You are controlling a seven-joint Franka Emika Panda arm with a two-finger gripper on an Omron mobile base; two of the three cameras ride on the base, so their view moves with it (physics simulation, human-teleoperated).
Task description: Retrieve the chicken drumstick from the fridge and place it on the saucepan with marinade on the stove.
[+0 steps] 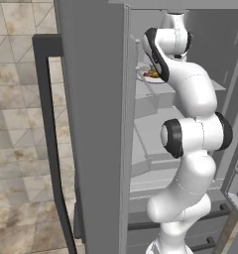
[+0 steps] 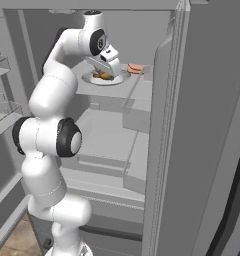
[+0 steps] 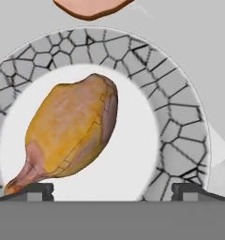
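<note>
Wide-open gripper [image 3: 112,190] hovers just above the chicken drumstick [image 3: 72,133], which lies on a white plate [image 3: 180,117] with a grey mosaic rim on a fridge [image 2: 202,125] shelf, pinkish food [image 3: 91,7] at twelve o'clock.

My arm [image 2: 47,145] is glossy white, built of rounded segments with black joint rings; my gripper [image 2: 106,59] has small dark fingertips [image 3: 37,190].

Even, diffuse rendered light with soft, faint shadows inside the fridge [image 2: 117,145] and no glare. Edges appear slightly pixelated; no blur or edge distortion.
</note>
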